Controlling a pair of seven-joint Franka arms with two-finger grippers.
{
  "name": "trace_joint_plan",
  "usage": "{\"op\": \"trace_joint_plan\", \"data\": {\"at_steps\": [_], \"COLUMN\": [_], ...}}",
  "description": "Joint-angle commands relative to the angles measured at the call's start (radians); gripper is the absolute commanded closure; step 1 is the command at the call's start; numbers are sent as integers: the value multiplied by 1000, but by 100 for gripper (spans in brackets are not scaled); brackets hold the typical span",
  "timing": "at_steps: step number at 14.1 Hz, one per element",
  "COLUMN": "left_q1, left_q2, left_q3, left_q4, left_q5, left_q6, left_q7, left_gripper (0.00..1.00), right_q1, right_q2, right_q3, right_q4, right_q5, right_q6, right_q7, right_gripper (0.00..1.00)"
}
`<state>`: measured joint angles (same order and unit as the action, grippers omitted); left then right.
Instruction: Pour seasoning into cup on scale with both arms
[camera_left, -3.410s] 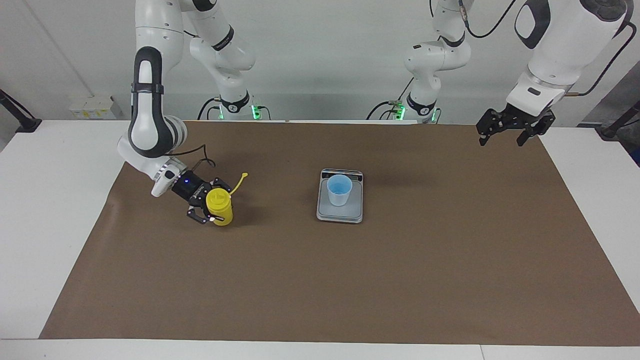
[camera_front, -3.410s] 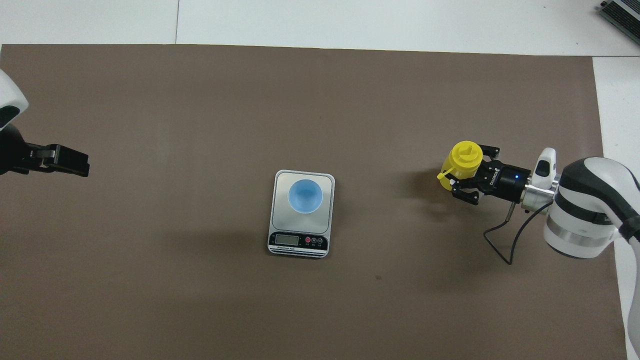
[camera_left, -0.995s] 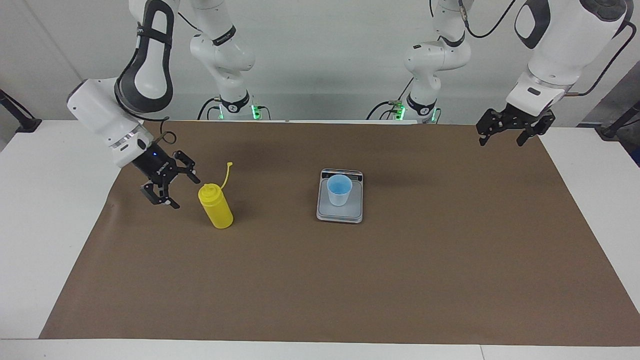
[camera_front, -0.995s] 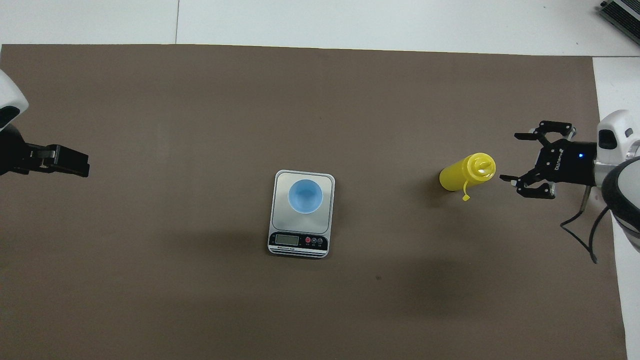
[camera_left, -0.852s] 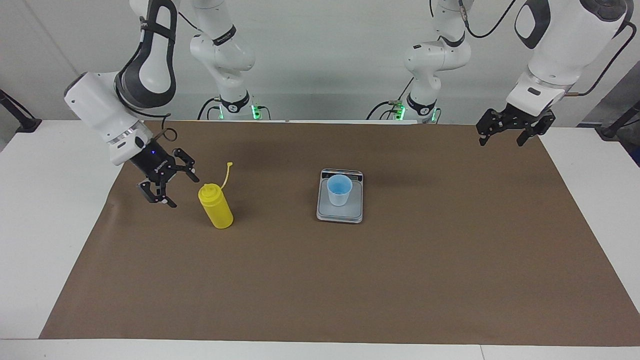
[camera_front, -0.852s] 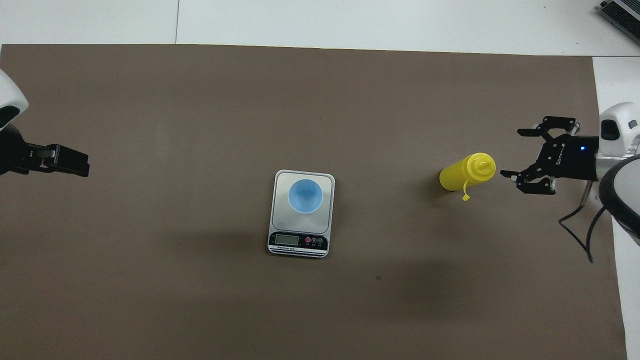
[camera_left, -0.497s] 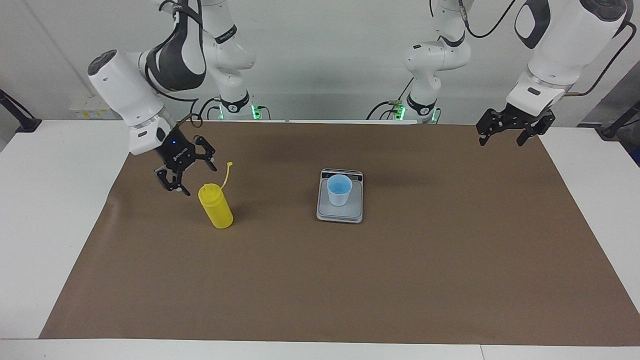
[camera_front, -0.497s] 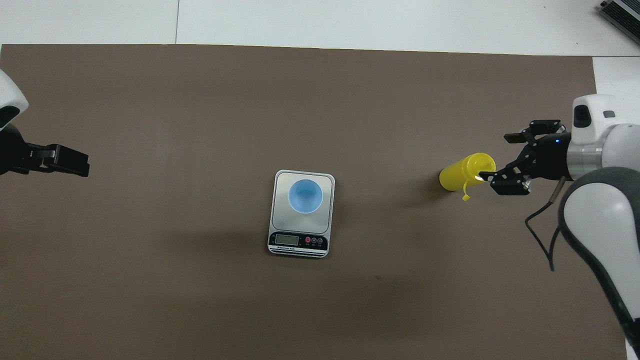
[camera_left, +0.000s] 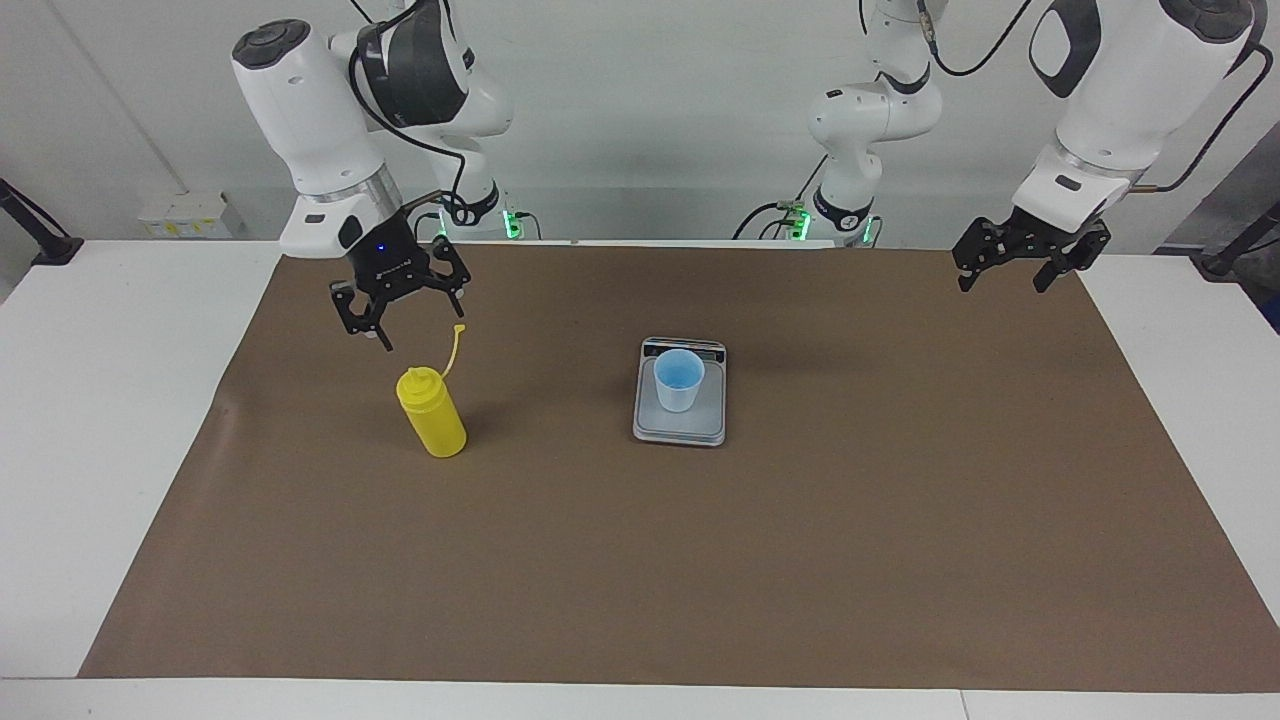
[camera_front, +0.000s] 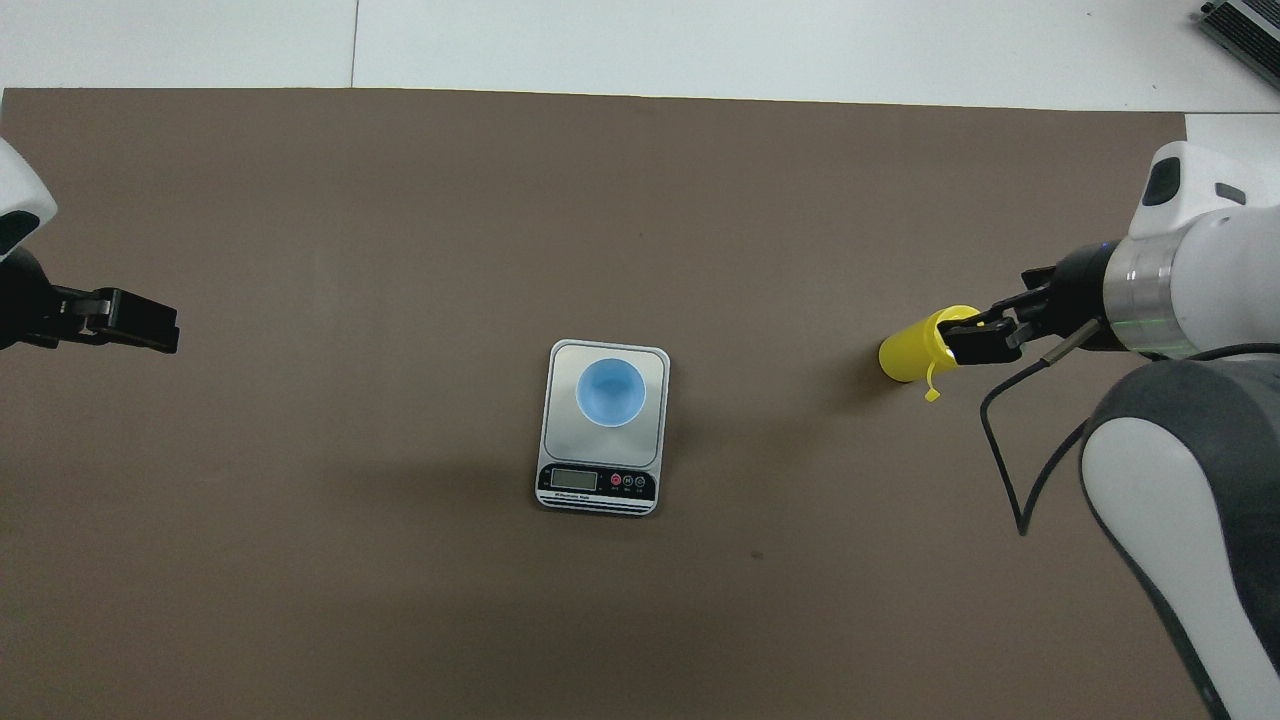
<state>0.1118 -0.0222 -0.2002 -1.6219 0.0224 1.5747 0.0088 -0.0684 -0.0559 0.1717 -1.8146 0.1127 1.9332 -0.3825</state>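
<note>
The yellow seasoning bottle (camera_left: 432, 412) stands upright and free on the brown mat toward the right arm's end, its cap strap (camera_left: 452, 350) sticking up. My right gripper (camera_left: 408, 308) is open and empty, raised above the mat just over the bottle's top and apart from it. In the overhead view the right gripper (camera_front: 1000, 318) covers the top of the bottle (camera_front: 908, 358). The pale blue cup (camera_left: 679, 380) stands on the silver-grey scale (camera_left: 680, 428) at mid-table; the cup (camera_front: 610, 392) and scale (camera_front: 597, 482) also show from overhead. My left gripper (camera_left: 1020, 265) is open and waits raised over the mat's corner at the left arm's end.
The brown mat (camera_left: 640, 560) covers most of the white table (camera_left: 100, 400). A black cable (camera_front: 1010, 470) hangs from the right arm's wrist.
The right gripper let go of the bottle, backed off, then rose and swung to hang over its top. The bottle stands free. Left arm, cup and scale have not moved.
</note>
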Motion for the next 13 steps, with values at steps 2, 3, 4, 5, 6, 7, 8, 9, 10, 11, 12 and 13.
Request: {"op": "trace_joint_plan", "data": {"at_steps": [2, 3, 4, 5, 6, 7, 8, 9, 10, 11, 12, 13], "left_q1": [3, 5, 5, 5, 5, 5, 5, 3, 5, 5, 5, 5], "left_q2": [-24, -24, -24, -24, -24, -24, -24, -24, -24, -24, -24, -24], "left_q3": [2, 2, 2, 2, 4, 2, 2, 2, 2, 4, 4, 2], "left_q4": [-24, -24, -24, -24, -24, -24, -24, -24, -24, -24, -24, -24], "left_q5": [-12, -12, -12, -12, -12, -12, -12, -12, -10, -12, -12, -12], "left_q6": [-5, -5, -5, -5, -5, -5, -5, -5, -5, -5, -5, -5], "left_q7": [8, 10, 8, 8, 8, 8, 8, 8, 8, 8, 8, 8], "left_gripper": [0, 0, 0, 0, 0, 0, 0, 0, 0, 0, 0, 0], "right_q1": [61, 65, 65, 64, 65, 65, 62, 55, 50, 44, 42, 41], "right_q2": [82, 91, 100, 103, 103, 99, 93, 87, 68, 47, 32, 28], "right_q3": [3, 3, 3, 3, 2, 2, 2, 0, -1, -3, -3, -3], "right_q4": [194, 222, 244, 260, 256, 239, 230, 221, 196, 167, 146, 143], "right_q5": [-168, -171, -156, -154, -153, -150, -150, -148, -148, -147, -136, -125], "right_q6": [-156, -193, -227, -247, -255, -260, -276, -289, -305, -316, -318, -318], "right_q7": [248, 325, 420, 497, 546, 580, 588, 587, 574, 570, 570, 570], "right_gripper": [0, 0, 0, 0, 0, 0, 0, 0, 0, 0, 0, 0]}}
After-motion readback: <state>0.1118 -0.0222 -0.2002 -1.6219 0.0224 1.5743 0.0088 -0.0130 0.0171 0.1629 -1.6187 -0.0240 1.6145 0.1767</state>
